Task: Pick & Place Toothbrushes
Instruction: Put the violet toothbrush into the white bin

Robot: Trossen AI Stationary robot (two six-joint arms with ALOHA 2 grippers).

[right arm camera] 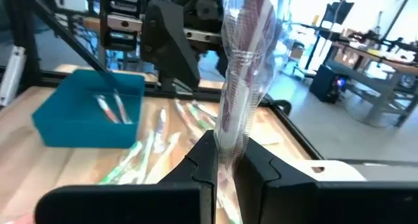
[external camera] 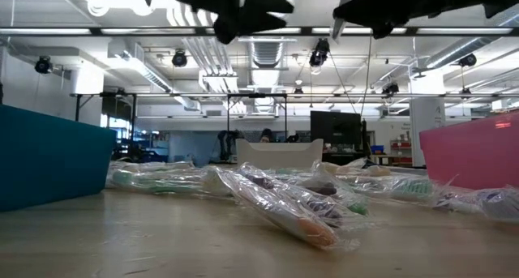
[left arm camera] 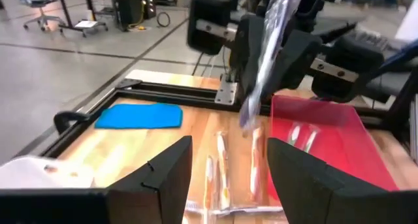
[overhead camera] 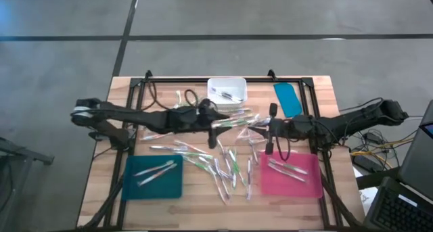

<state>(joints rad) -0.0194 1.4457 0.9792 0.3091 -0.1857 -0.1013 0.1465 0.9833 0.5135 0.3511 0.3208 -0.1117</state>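
Toothbrushes, thin plastic-wrapped sticks with green, pink or orange accents (overhead camera: 216, 166), lie loose over the centre of the pale wooden slatted table (overhead camera: 101, 184), most between the two front trays.

Trays next. Teal rectangular tray (overhead camera: 153, 177) at about 8 o'clock from table centre holds two or three wrapped brushes. Pink rectangular tray (overhead camera: 292, 175) at 4 o'clock holds a few more. White rectangular bin (overhead camera: 226, 90) at 12 o'clock also has some inside. Flat blue lid-like panel (overhead camera: 288, 99) at 1 o'clock looks bare. Sorting by colour seems likely, though wrapper tints are hard to read.

Right gripper (right arm camera: 222, 160) hangs just right of centre, fingers pinched tight on one clear-wrapped toothbrush (right arm camera: 243, 67), which stands upright out of the grip. Held high, probably to clear the pile for carrying.

Left gripper (left arm camera: 228, 168) hovers just left of centre, facing the right one, fingers half open and empty; the held wrapper (left arm camera: 264, 57) dangles in front of it. Looks like a handover between the arms, with this side let go.
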